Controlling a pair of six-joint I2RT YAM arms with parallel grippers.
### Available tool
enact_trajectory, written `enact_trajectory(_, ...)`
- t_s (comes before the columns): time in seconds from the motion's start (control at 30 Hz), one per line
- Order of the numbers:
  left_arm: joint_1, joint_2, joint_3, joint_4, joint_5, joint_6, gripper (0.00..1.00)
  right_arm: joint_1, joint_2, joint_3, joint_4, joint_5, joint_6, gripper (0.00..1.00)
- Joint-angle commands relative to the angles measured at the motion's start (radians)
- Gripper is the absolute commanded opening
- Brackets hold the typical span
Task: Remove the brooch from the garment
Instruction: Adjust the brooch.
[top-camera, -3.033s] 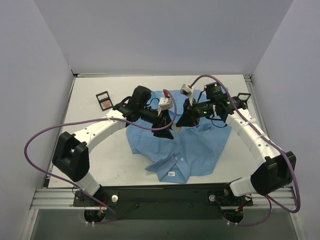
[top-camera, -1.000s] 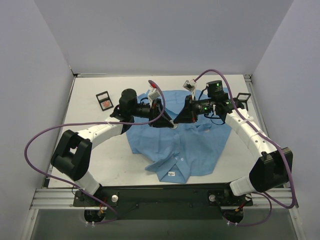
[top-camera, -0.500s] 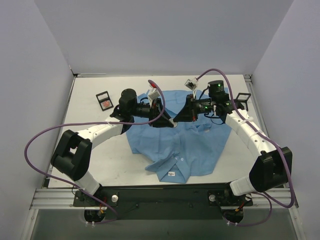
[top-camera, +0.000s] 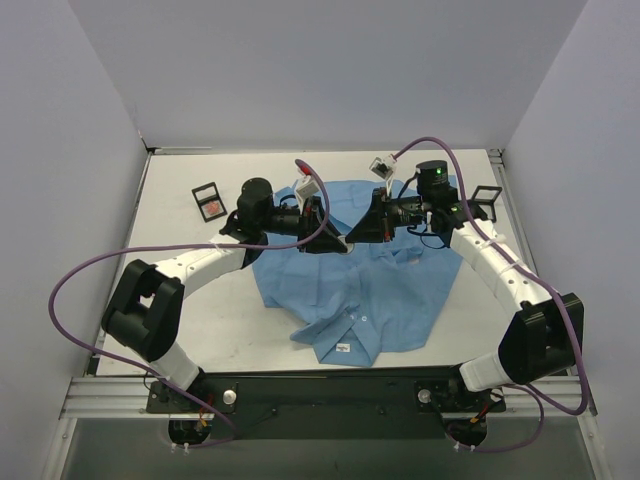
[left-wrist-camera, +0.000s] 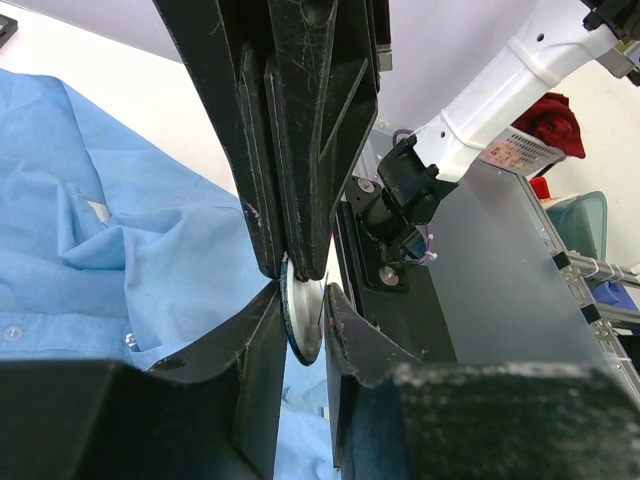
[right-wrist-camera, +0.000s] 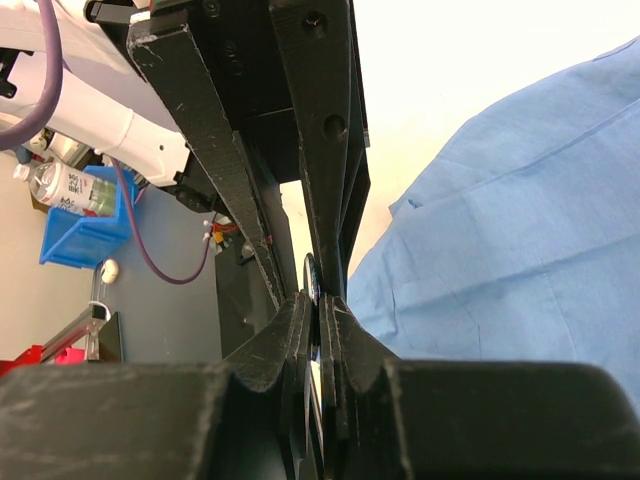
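Both arms reach in over the far half of the garment (top-camera: 372, 292), tips meeting nose to nose. The brooch (left-wrist-camera: 304, 325) sits edge-on between the left gripper (left-wrist-camera: 301, 298) fingers, which are narrow with the disc filling the gap. Right gripper (right-wrist-camera: 320, 328) fingers are nearly closed, tips right at the brooch rim; can't tell if they pinch anything. Blue cloth lies on the table, well below the disc.

The shirt lies mid-table, collar and white label (top-camera: 343, 348) toward the near edge, hem toward the far wall. Bare table (top-camera: 228, 332) on both sides, wider on the left. 2 black frames: left frame (top-camera: 209, 200) well apart from the shirt, right frame (top-camera: 488, 197) just beside the right wrist, close to the side wall.
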Motion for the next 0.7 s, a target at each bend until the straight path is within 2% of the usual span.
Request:
enact_trajectory(0.0, 0.002, -0.014, -0.002, 0.071, 0.013, -0.019, 0.29, -0.009, -0.027, -0.008, 0.043, -0.030, 0.009, 0.00)
enact_trajectory(0.47, 0.001, 0.009, -0.002, 0.113, 0.048, -0.060, 0.23, -0.009, -0.044, -0.014, 0.049, -0.013, -0.008, 0.00)
enact_trajectory(0.67, -0.011, 0.020, 0.012, 0.074, 0.067, -0.040, 0.12, 0.001, -0.059, -0.011, 0.028, 0.013, -0.040, 0.00)
